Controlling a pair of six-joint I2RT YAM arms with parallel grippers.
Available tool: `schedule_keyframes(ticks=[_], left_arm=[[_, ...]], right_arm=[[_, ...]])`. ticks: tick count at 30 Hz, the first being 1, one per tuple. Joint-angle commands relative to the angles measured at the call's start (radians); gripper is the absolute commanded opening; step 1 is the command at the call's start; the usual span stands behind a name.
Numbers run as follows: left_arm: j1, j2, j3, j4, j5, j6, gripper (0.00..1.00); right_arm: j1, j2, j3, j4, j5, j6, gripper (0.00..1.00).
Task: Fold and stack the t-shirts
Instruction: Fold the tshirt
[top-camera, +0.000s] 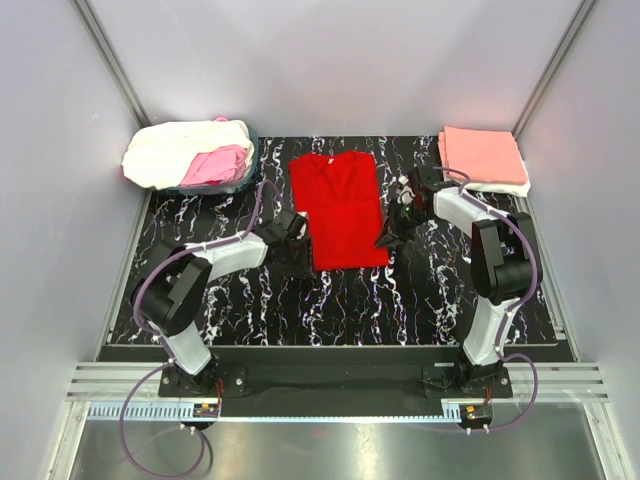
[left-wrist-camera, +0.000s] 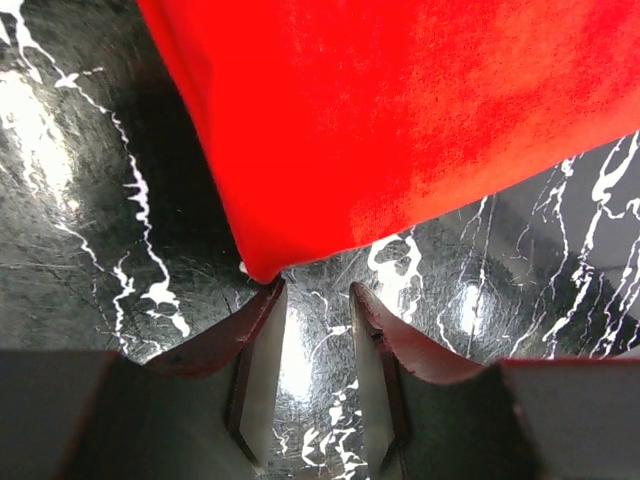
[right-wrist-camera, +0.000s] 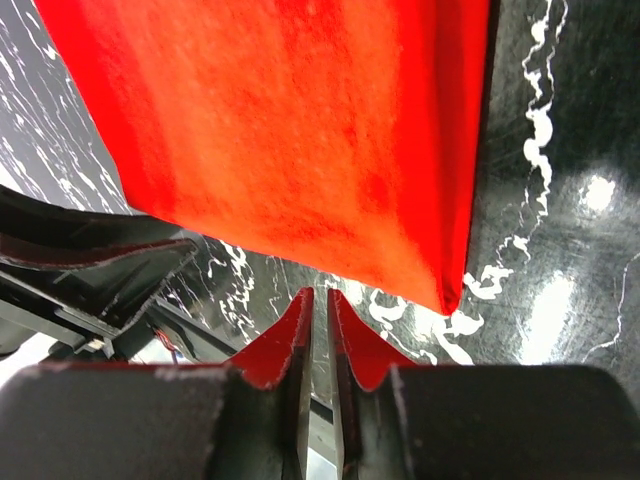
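Observation:
A bright red t-shirt (top-camera: 340, 208) lies flat in the middle of the black marbled table, folded into a long strip with its collar at the far end. My left gripper (top-camera: 298, 232) rests at the shirt's near left corner. In the left wrist view, that gripper (left-wrist-camera: 315, 290) is open and empty, and the corner of the red t-shirt (left-wrist-camera: 400, 120) just touches its left fingertip. My right gripper (top-camera: 388, 238) sits by the near right edge. In the right wrist view, the right gripper (right-wrist-camera: 320, 293) stands slightly open with only a narrow slit and holds nothing, just short of the red t-shirt (right-wrist-camera: 300, 130).
A heap of cream-white (top-camera: 170, 150) and pink (top-camera: 215, 165) shirts fills a dark basket (top-camera: 248, 168) at the back left. A folded salmon-pink shirt (top-camera: 482, 155) lies on a white one at the back right. Grey walls enclose the table.

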Motion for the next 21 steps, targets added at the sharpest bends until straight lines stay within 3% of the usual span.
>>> schedule_keyframes(ticks=[1,7,12,21], left_arm=[[-0.011,-0.062,0.031,-0.021,-0.053,0.002,0.38],[-0.032,-0.134,0.140,-0.107,-0.092,0.010,0.35],[-0.031,-0.058,0.215,-0.139,-0.119,0.038,0.26],[-0.031,0.064,0.167,-0.098,-0.144,0.032,0.20]], right_arm=[[-0.003,-0.019,0.011,-0.025,-0.003,-0.029,0.17],[-0.004,-0.030,0.017,-0.026,-0.014,-0.024,0.17],[-0.003,-0.034,0.018,-0.031,-0.025,-0.030,0.16],[-0.014,-0.065,-0.002,-0.064,-0.003,-0.069,0.16]])
